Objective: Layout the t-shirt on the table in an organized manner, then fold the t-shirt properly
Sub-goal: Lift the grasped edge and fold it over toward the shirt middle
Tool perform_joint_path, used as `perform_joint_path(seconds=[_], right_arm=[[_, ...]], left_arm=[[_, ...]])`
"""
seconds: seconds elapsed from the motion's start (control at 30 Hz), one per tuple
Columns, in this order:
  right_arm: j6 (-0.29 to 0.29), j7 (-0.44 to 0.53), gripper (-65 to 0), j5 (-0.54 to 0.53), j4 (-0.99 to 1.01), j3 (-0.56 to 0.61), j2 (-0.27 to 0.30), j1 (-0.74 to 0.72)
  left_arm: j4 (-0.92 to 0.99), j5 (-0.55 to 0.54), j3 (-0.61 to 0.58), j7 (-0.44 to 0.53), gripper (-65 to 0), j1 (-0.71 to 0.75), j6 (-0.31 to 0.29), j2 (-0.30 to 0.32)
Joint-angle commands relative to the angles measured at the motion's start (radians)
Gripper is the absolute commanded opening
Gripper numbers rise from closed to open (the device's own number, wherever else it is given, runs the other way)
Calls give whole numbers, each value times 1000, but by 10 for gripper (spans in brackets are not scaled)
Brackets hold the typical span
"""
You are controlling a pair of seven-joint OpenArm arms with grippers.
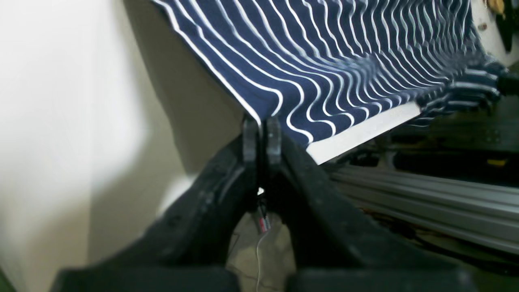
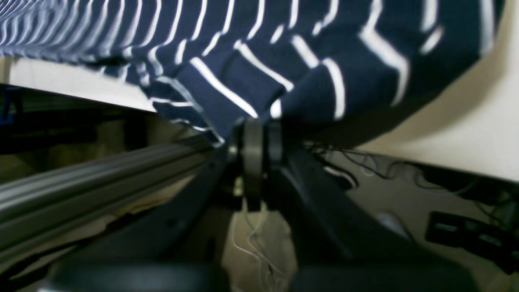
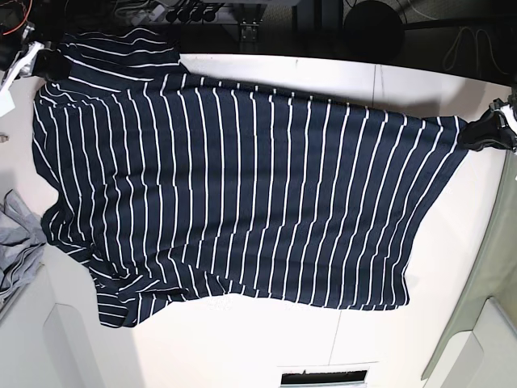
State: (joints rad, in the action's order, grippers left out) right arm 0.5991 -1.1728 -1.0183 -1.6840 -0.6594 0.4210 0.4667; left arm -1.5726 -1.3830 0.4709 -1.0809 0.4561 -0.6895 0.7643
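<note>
The navy white-striped t-shirt [image 3: 242, 186] lies spread across the white table [image 3: 452, 267], pulled taut along its far edge between both grippers. My left gripper [image 3: 485, 132], at the base view's right, is shut on a hem corner; in the left wrist view its fingertips [image 1: 261, 134] pinch the t-shirt [image 1: 324, 61] above the table's white edge [image 1: 365, 136]. At the far left of the base view, my right gripper [image 3: 44, 61] is shut on the shoulder end. Seen from the right wrist, that gripper [image 2: 259, 134] clamps bunched t-shirt fabric [image 2: 284, 61]. One sleeve lies crumpled at the near left.
A plain light grey garment [image 3: 16, 242] is heaped at the table's left edge. Dark equipment and cables run behind the far edge [image 3: 242, 16]. An aluminium rail [image 1: 425, 194] runs below the tabletop. A thin seam line [image 3: 376, 81] crosses the table.
</note>
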Motion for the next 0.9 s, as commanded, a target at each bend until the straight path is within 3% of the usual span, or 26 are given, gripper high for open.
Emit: perform_joint_path(seconds=[0.0, 0.3, 0.43, 0.57, 0.73, 0.87], right_arm=[[5, 9, -650, -25, -27, -20, 19, 14], [10, -13, -650, -71, -159, -87, 19, 121], [11, 7, -650, -70, -191, -117, 19, 126], [11, 32, -650, -50, -191, -117, 19, 76], [11, 41, -650, -5, -168, -78, 19, -44], [10, 53, -650, 25, -88, -9, 19, -137]], left_arm=[[-13, -28, 23, 7, -650, 6, -9, 20], [-13, -40, 61, 10, -650, 26, -9, 20], [-13, -31, 61, 66, -650, 26, -9, 20], [-8, 126, 59, 175, -650, 19, -9, -1], [40, 169, 58, 195, -650, -58, -9, -71], [116, 230, -1, 232, -650, -132, -9, -74]])
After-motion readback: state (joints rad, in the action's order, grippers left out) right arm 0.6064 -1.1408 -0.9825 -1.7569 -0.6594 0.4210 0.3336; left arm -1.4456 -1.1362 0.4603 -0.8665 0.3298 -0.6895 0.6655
